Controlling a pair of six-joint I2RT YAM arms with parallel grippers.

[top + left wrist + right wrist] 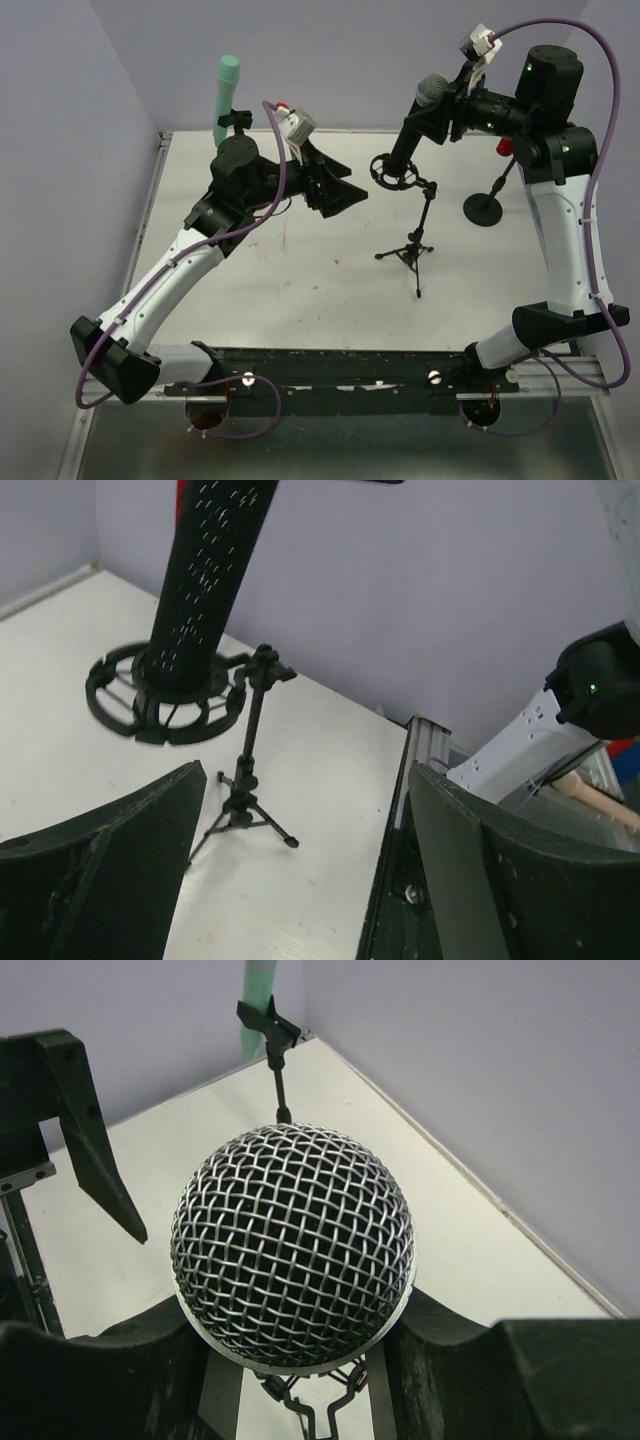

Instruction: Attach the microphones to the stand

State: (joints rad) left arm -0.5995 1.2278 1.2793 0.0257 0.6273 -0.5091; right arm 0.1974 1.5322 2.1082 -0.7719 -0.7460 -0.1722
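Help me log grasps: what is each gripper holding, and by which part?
The right gripper grips the black mic by its body, just below the mesh head. The left gripper is open and holds nothing.

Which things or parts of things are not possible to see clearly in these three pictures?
Red microphone: top view, only a small red part shows; the right arm covers the rest.
Mint-green microphone: right wrist view, cut off by the top edge.
Black microphone: left wrist view, head cut off by the top edge; lower end hidden inside the shock mount.
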